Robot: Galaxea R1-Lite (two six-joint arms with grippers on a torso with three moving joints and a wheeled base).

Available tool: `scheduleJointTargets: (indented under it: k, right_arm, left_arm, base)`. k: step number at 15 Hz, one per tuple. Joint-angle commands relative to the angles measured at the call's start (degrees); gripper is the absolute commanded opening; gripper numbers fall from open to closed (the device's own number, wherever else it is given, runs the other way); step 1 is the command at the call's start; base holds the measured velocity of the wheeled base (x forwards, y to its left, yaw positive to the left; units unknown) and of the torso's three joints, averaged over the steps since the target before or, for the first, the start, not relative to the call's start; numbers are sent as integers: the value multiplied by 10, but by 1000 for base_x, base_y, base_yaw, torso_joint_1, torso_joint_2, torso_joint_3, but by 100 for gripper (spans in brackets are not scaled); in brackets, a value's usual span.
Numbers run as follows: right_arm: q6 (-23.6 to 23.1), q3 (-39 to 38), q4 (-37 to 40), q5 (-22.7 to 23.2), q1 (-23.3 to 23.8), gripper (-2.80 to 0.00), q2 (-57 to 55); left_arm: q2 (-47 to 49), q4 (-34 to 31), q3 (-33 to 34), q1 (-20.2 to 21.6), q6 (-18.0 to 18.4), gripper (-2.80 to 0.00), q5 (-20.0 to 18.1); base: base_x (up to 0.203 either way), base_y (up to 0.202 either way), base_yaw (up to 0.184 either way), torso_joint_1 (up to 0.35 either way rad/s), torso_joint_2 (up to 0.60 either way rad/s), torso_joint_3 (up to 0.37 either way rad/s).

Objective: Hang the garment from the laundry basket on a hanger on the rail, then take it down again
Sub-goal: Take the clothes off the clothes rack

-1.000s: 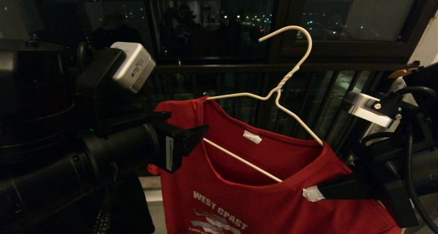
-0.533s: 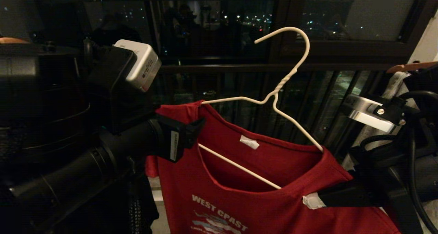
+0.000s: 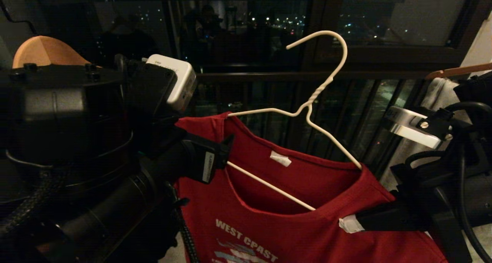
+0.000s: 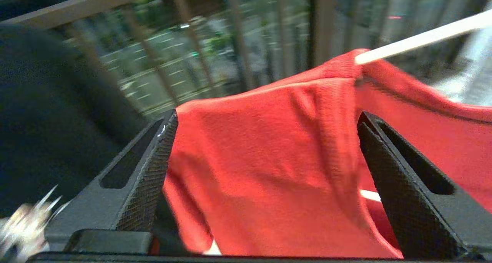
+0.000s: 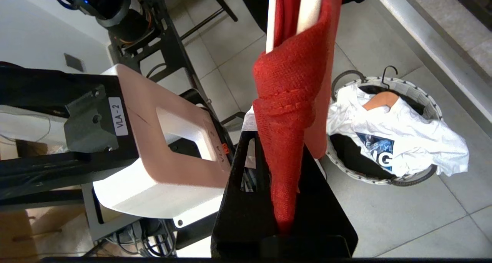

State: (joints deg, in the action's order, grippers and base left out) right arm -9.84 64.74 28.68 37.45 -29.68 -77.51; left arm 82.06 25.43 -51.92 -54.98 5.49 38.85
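Left tool (image 4: 261, 178) spread wide, red garment (image 4: 265, 159) shoulder between fingers, white hanger (image 4: 423, 38) wire

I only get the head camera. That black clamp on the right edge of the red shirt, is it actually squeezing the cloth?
Observer: Yes. In the right wrist view the right gripper is shut on a bunched fold of the red T-shirt.
Operator: And the clamp on the other side?
Observer: The left wrist view shows the left gripper open, its fingers spread to either side of the shirt's shoulder.
Operator: What's below? I see no floor.
Observer: The right wrist view looks down on a tiled floor with the laundry basket; a white T-shirt with a dark graphic and a wooden hanger lie in it.
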Motion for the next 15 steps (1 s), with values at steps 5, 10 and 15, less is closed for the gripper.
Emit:
scheduleJointTargets:
  k: [5,10,15]
  right_arm:
    - [-1,1,1,1,1,-280,1]
    - [10,0,-10,-3,0,-280,1]
    - [10,-1,-10,-3,0,-280,2]
  left_arm:
    - [27,-2,-10,-3,1,0,51]
    - [28,-2,-13,-3,2,0,61]
    - [29,2,-13,-3,1,-280,63]
  base:
    - [0,0,0,0,0,0]
    - [0,0,0,0,0,0]
    - [0,0,0,0,0,0]
